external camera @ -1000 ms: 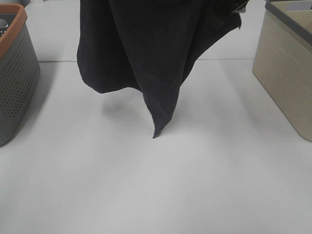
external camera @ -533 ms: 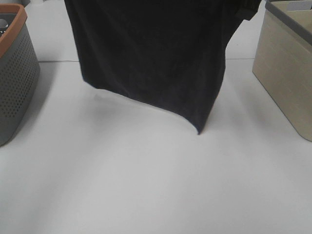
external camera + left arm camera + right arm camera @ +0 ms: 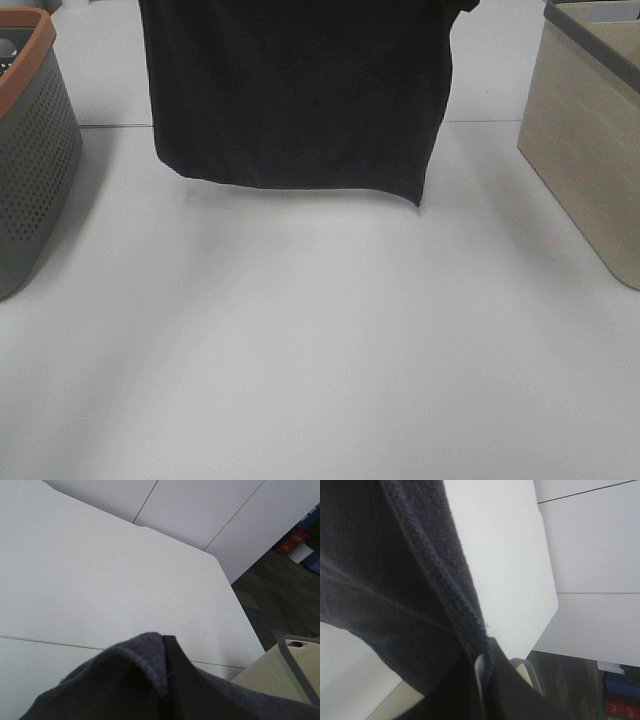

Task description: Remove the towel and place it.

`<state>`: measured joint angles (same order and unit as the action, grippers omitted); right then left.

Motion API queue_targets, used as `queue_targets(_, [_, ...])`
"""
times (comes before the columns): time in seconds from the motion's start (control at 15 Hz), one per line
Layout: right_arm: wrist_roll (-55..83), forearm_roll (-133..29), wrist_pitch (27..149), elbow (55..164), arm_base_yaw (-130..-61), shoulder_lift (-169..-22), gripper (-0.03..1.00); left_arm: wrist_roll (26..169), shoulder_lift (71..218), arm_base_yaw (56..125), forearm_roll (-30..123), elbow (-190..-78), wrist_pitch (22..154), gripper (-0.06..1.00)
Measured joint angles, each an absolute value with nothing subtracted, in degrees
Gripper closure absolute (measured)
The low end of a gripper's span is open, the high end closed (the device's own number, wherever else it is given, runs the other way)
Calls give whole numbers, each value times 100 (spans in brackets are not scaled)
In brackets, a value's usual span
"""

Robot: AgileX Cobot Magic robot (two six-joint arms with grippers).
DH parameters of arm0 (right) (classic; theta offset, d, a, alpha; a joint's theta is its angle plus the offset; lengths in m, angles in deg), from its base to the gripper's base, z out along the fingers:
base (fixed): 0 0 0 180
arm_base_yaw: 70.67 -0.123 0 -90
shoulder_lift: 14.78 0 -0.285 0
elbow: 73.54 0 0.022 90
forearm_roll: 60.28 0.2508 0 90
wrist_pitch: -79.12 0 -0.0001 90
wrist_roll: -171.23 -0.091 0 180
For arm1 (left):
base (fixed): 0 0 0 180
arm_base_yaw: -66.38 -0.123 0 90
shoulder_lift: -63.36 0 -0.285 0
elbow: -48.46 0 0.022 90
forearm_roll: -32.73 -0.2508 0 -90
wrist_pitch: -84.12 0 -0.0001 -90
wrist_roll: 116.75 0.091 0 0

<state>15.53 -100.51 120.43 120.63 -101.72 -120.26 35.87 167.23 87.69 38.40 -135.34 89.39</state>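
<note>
Arms are cut off the high view, past its 12 o'clock edge; only the wrist views show them; left tool (image 3: 171, 680) is clamped on a bunched upper edge of the towel (image 3: 295, 95), one dark finger showing, cloth folded over it; right tool (image 3: 494, 682) is pinched tight on the hemmed edge, the hem running up away from the pinch; both tools are narrow, holding towel.

Towel hangs at 12 o'clock in the high view, spread flat and wide, clear of the surface (image 3: 320, 340); bottom edge about level, its corner toward 3 o'clock dipping a bit lower; soft shadow on the surface under it.

Basket (image 3: 35, 160), grey, perforated, orange rim, sits at 9 o'clock; bin (image 3: 585, 150), beige, grey rim, at 3 o'clock; both well apart from towel.

High view alone gives the whole hang and the basket; wrist views alone give the grips; left wrist also shows the bin and dark floor past the surface edge; right wrist shows the terry weave close, plus a small pale strip at the pinch, tag or tool part, cannot tell.
</note>
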Motion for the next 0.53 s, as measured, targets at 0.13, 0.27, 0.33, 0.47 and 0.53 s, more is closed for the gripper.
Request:
queue_targets(0.13, [900,-10131,11338,12063,-9754,-12278,95,3587,17193,8769,3732,-13534,8549,94])
queue_targets(0.27, [584,-10079,10381,12063,-9359,-12467,95,3552,17542,8695,3732,-13534,7856,94])
queue_targets(0.33, [464,-9999,9934,12126,-9175,-12587,95,3466,17709,8597,3732,-13569,7472,94])
queue_targets(0.47, [367,-9907,9470,12498,-8969,-12914,95,3409,18110,8402,3663,-14073,7255,94])
queue_targets(0.53, [367,-9879,9378,12756,-8912,-13160,95,3403,18339,8299,3560,-14480,7266,94])
